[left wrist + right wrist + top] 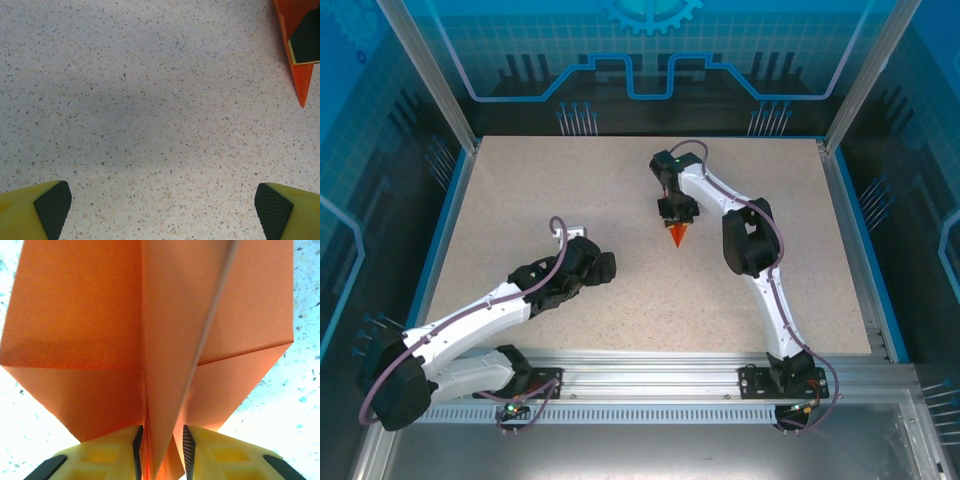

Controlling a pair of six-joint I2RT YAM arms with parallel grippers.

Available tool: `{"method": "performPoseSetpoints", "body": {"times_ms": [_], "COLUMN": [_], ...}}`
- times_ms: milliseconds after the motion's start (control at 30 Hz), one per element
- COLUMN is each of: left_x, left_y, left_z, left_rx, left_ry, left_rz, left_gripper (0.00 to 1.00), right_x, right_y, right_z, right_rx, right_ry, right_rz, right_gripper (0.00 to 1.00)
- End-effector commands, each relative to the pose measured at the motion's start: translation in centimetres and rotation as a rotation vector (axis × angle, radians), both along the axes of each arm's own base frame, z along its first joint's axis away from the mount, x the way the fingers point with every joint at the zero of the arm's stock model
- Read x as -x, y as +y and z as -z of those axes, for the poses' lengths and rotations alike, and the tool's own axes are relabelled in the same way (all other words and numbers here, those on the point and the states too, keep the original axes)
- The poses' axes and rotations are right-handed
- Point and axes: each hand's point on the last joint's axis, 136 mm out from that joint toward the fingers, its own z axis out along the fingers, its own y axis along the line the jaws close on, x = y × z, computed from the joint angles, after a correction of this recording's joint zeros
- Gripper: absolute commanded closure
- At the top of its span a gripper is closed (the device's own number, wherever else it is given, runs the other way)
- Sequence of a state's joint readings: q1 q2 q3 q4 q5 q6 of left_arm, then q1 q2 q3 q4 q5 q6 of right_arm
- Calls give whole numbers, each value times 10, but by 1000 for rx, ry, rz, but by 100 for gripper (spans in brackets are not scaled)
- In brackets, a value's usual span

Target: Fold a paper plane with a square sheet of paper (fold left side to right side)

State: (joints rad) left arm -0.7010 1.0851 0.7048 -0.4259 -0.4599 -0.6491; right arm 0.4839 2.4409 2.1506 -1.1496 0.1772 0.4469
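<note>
top view: the paper plane (678, 236), a slim orange-red dart, sits mid-table, tip pointing toward the arm bases, just under the right gripper (676, 210).

left wrist view: the plane's sharp tip shows at the upper right on the speckled table (150, 100). the left gripper (162, 202) hangs wide open, holding nothing.

right wrist view: the wings spread from an upright centre fold. the right gripper's pads (187, 447) stand narrowly apart on either side of it, and i cannot tell whether they press it.

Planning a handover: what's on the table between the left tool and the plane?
Nothing: the left wrist view shows bare table between left tool and plane.
</note>
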Motion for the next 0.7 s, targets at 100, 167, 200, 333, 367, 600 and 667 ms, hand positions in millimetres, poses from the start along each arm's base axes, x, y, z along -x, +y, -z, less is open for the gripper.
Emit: {"method": "performPoseSetpoints", "body": {"times_ms": [100,167,200,333,367,600,667], "left_x": [4,3,3,2,2,-16,-23], "left_y": [10,11,11,11,12,23,31], "left_z": [3,3,3,2,2,-11,-26], "left_rx": [-32,-32,-31,-25,-27,-14,-8], "left_ry": [8,9,9,5,5,-9,-52], "left_rz": [-18,-23,-25,-41,-48,-98,-116], "left_gripper": [1,2,2,2,2,1,2], "right_x": [5,8,9,18,21,43,46], "right_y": [0,3,4,4,1,-38,-59], "right_z": [-43,-54,-56,-98,-108,-160,-166], "right_rx": [11,5,6,-14,-14,-33,-7], "right_ry": [-48,-63,-65,-137,-165,-426,-501], "right_rz": [-31,-42,-48,-67,-72,-62,-34], "right_gripper": [64,62,61,55,53,29,21]}}
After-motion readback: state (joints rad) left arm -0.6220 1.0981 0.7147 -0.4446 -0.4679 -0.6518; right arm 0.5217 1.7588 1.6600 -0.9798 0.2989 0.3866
